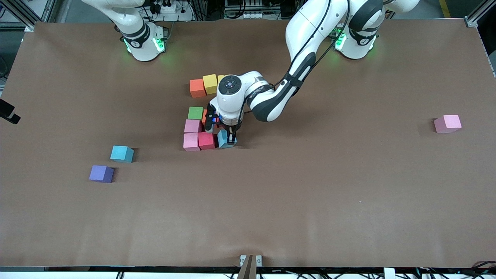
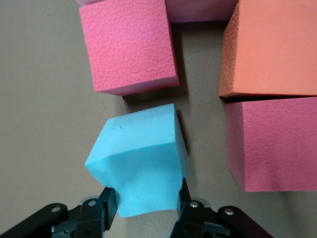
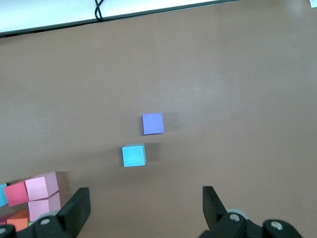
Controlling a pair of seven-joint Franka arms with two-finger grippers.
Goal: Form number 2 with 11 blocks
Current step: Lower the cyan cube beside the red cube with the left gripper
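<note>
Left hand (image 1: 231, 136) closed on a light blue block (image 1: 224, 138), holding it tilted and just beside the red block (image 1: 206, 140) at the nearest row of the half-built number 2 (image 1: 201, 116). In the left wrist view the held cube (image 2: 141, 161) sits skewed between the fingers (image 2: 106, 201), one corner turned toward the red block (image 2: 130, 45) with a narrow gap between them.

Right hand (image 3: 143, 208) wide open and holding nothing, waiting over the surface (image 1: 310, 186) toward the right arm's end, with a second light blue block (image 1: 122, 154) and a purple block (image 1: 101, 173) lying below it, well apart from the red block. A stray pink block (image 1: 447, 123) lies well apart toward the left arm's end.

Risks, as judged from this pose:
- The cube is rotated in the grip — set down as it is, it would likely land askew and leave the row crooked.
- Its leading corner may catch the red block and shove it, along with the pink block (image 1: 191, 141) touching it, out of line.
- The fingers stand close to the orange block (image 2: 272, 47) and a second red block (image 2: 275, 141) in the row above — opening there could nudge them.
</note>
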